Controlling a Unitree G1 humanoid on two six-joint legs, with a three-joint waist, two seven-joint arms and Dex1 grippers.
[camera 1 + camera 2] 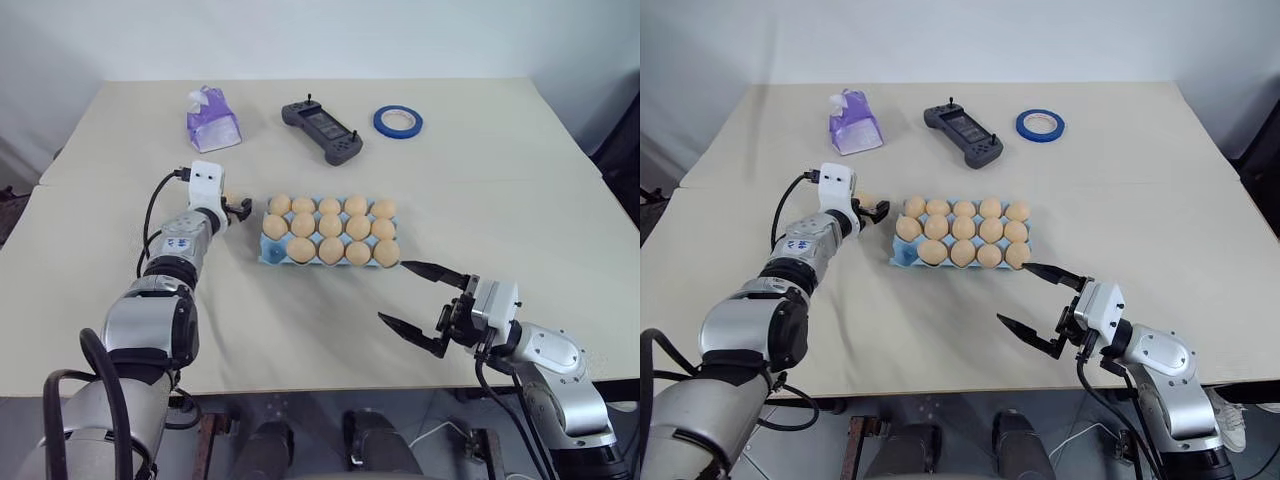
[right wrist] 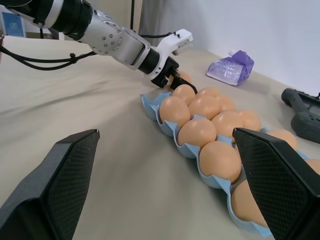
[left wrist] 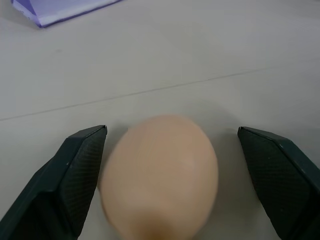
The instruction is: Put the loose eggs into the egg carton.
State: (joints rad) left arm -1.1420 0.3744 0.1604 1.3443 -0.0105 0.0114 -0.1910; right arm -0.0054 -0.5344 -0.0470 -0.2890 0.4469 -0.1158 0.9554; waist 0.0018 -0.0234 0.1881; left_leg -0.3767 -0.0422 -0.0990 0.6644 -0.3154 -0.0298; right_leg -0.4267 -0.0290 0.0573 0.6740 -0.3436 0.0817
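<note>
We are seeing a purple bag (image 1: 212, 120), a black game controller (image 1: 322, 130) and a blue tape ring (image 1: 398, 122) sitting along the top of the table (image 1: 520, 200).

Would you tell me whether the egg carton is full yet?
Not yet: the carton has one bare blue cup at its near left corner; the others hold eggs. One loose egg sits between the open left gripper fingers.
</note>
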